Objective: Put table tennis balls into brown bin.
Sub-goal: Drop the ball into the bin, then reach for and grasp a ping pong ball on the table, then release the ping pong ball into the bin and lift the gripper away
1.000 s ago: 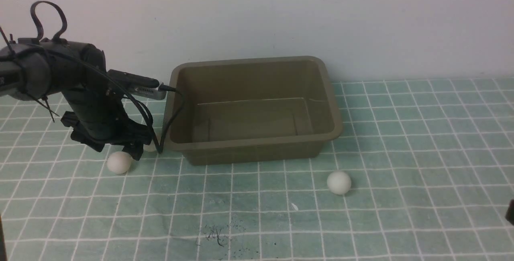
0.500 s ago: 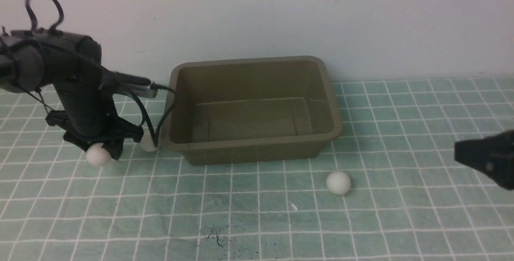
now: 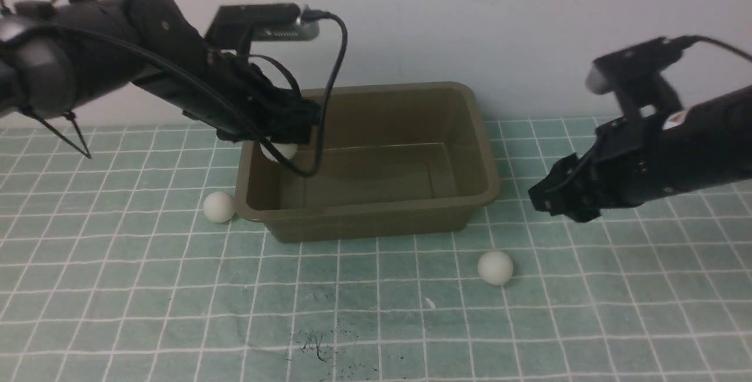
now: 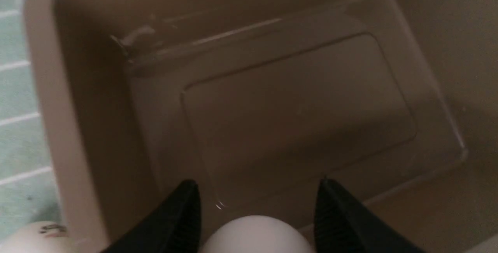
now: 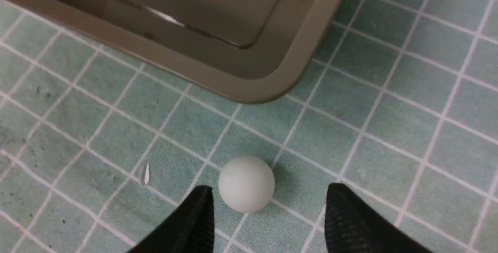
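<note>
Bench (image 3: 376,311) carries the nearest ball (image 3: 495,267) lower right of centre; my right pincer (image 3: 545,198) slants down near it, spread. A second ball (image 3: 218,206) lies beside the brown bin (image 3: 376,217), centre left. My left arm (image 3: 117,59) reaches over the bin's left rim, a third ball (image 3: 281,150) between my left pincer (image 4: 258,183) fingers, gripped or loose I cannot tell.

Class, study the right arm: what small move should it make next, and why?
Probably lower the right gripper around the table tennis ball: its jaws stand open, and the ball rests on the cloth just ahead, roughly between them, outside the brown bin.
</note>
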